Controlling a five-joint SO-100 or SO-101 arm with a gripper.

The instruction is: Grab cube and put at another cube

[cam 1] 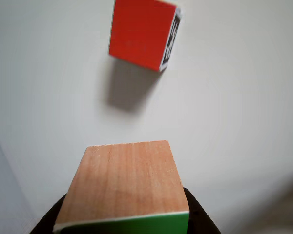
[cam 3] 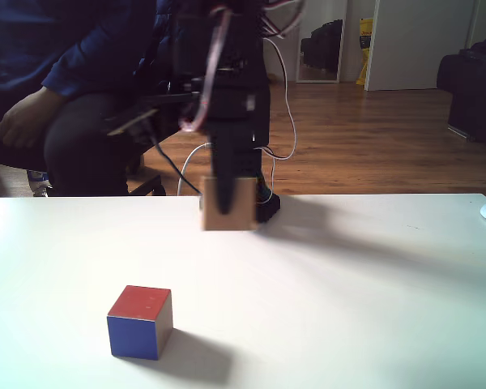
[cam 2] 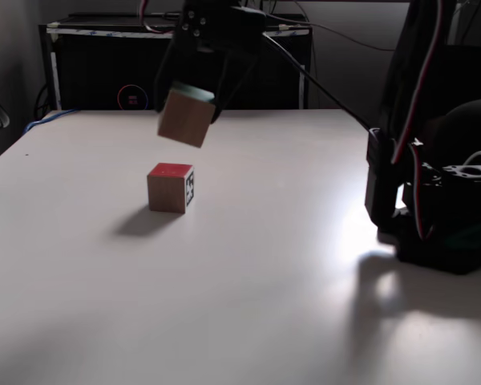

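The wooden cube is held clamped in the claw and is carried in the air, clear of the white surface. In a fixed view the cube hangs tilted below the dark arm, with a green face turned up toward the claw. In another fixed view the same cube is seen with a dark finger running down its front face, the claw being closed on it from above. In the other view the bare wood-grain face of the cube is seen at the bottom of the picture, a green face edged in white is seen at its lower edge, and dark claw parts are seen on either side of it.

The red cube rests on the surface, below the held cube and apart from it. A black-and-white square marker with a white border is carried on one of its side faces; no writing can be read on it. In another fixed view a blue side face is shown on this cube.

A seated person is seen behind the surface.
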